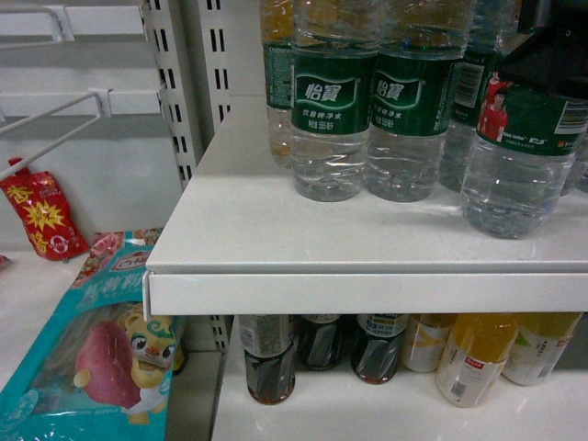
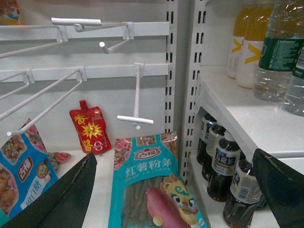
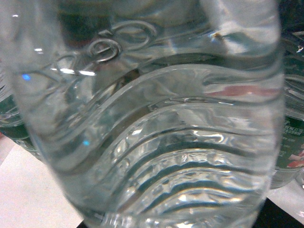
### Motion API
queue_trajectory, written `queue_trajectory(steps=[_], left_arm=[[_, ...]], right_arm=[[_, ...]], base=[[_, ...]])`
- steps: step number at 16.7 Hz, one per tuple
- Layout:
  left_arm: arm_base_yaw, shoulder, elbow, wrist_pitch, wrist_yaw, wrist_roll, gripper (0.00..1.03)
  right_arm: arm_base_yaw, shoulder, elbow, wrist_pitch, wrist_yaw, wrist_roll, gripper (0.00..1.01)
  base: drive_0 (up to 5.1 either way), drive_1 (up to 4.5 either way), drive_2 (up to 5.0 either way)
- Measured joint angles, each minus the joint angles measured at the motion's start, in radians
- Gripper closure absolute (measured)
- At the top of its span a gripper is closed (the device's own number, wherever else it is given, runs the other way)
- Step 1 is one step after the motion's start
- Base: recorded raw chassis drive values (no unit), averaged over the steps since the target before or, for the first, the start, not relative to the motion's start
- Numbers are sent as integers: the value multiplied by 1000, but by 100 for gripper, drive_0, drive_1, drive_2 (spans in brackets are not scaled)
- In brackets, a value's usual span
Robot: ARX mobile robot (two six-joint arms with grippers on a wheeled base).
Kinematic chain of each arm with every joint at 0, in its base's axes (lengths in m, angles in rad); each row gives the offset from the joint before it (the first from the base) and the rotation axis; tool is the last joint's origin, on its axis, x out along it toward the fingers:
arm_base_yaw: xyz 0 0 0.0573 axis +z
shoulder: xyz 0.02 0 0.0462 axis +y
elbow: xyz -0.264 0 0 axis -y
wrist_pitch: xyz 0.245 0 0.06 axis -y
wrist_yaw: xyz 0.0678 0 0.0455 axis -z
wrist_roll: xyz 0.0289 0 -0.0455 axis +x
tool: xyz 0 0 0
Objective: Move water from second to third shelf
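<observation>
Head view: white shelf (image 1: 276, 230) carries a cluster of green-label water bottles at 12 to 2 o'clock. The water (image 1: 519, 152) is the nearest one, at 3 o'clock near the shelf's front edge, base resting on the shelf. Clear ribbed plastic, dark green wrap label, red-shirted figure and barcode visible on it. Two more water bottles (image 1: 367, 101) face the camera fully; further ones sit behind, count unclear. Right tool (image 1: 551, 46) shows as a black mass at the water's top; whether its jaws are closed on the bottle I cannot tell.

Shelf below holds three dark drink bottles (image 1: 271, 358) and three yellow drink bottles (image 1: 473, 358).

Right wrist view: clear ribbed bottle wall fills the frame, liquid inside, green labels of neighbours at the 3 and 9 o'clock edges.

Left wrist view: left tool (image 2: 166, 209) spread wide, one black finger (image 2: 61, 199) at 7 o'clock, the other at 4 o'clock, holding nothing. Beyond it are a teal sweet-potato noodle packet (image 2: 147, 190), a red spout pouch (image 2: 88, 126) and white peg hooks (image 2: 135, 118).
</observation>
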Motion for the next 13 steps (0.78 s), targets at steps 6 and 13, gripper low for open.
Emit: queue_trajectory(steps=[6, 13], left_arm=[[0, 0, 0, 0, 0, 0, 5], [0, 0, 0, 0, 0, 0, 5]], right_arm=[[-5, -2, -2, 2, 0, 3, 61], [-12, -4, -13, 27, 5, -5, 28]], base=[[0, 0, 0], [0, 0, 0]])
